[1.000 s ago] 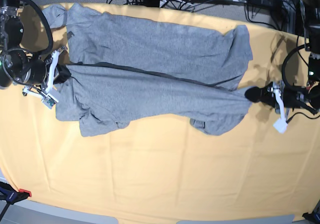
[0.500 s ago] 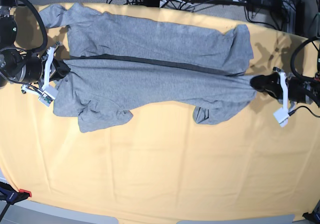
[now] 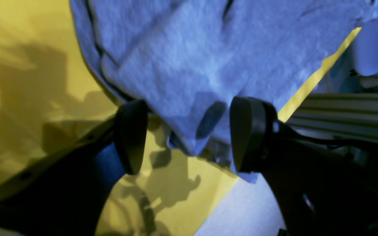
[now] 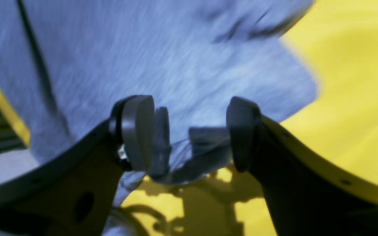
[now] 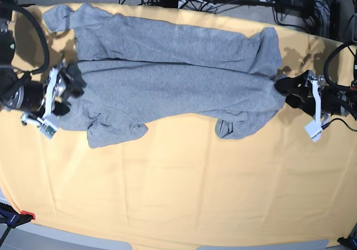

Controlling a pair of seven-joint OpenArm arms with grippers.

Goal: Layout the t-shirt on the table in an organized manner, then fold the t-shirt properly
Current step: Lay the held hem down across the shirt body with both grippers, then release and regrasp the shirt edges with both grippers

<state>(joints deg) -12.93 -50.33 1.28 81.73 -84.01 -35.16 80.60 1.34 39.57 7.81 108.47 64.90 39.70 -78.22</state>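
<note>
right gripper (image 5: 71, 89): jaws apart, shirt edge loose between them, no grip | t-shirt (image 5: 167, 77): grey, folded lengthwise, stretched across far half of the table (image 5: 184, 188), sleeves bunched at near edge | left gripper (image 5: 290, 91): jaws apart at the shirt's other end, cloth corner between pads

one t-shirt (image 5: 167, 77), one table (image 5: 184, 188), two arms
</note>
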